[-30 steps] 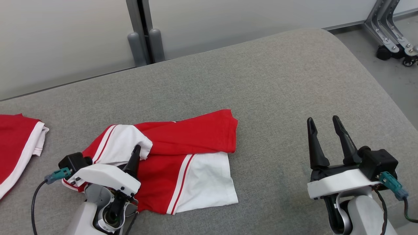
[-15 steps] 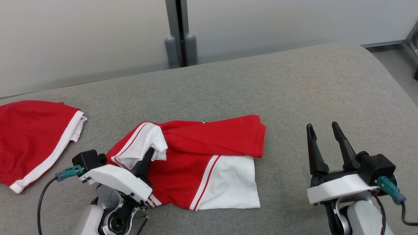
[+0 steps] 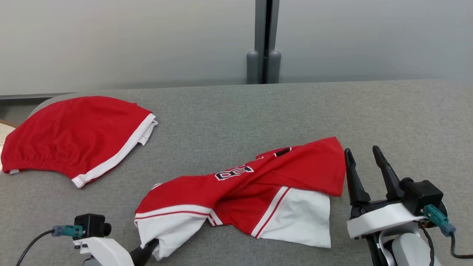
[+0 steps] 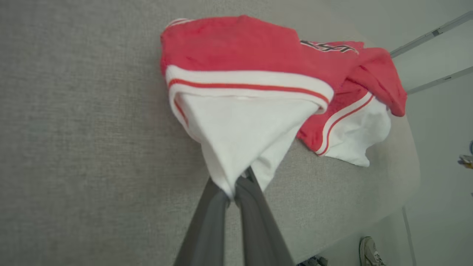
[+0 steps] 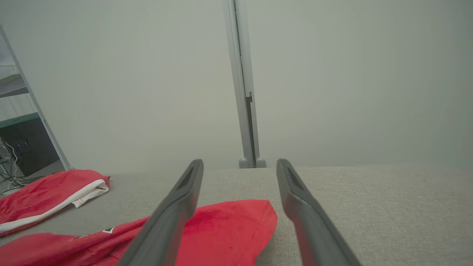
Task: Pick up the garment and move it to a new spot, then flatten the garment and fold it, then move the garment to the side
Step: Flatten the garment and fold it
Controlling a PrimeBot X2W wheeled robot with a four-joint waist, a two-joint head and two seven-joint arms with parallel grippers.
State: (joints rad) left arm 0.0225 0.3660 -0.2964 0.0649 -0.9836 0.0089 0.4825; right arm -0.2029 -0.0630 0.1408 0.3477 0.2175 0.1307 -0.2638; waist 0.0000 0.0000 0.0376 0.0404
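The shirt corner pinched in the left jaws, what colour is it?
The corner is white, a red stripe bordering it; the left wrist view shows it best.

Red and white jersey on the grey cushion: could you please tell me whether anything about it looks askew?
Yes. The red and white jersey lies twisted and bunched on the grey fabric cushion, not flat. One white corner is pinched in the shut left tool and stretched into a taut cone.
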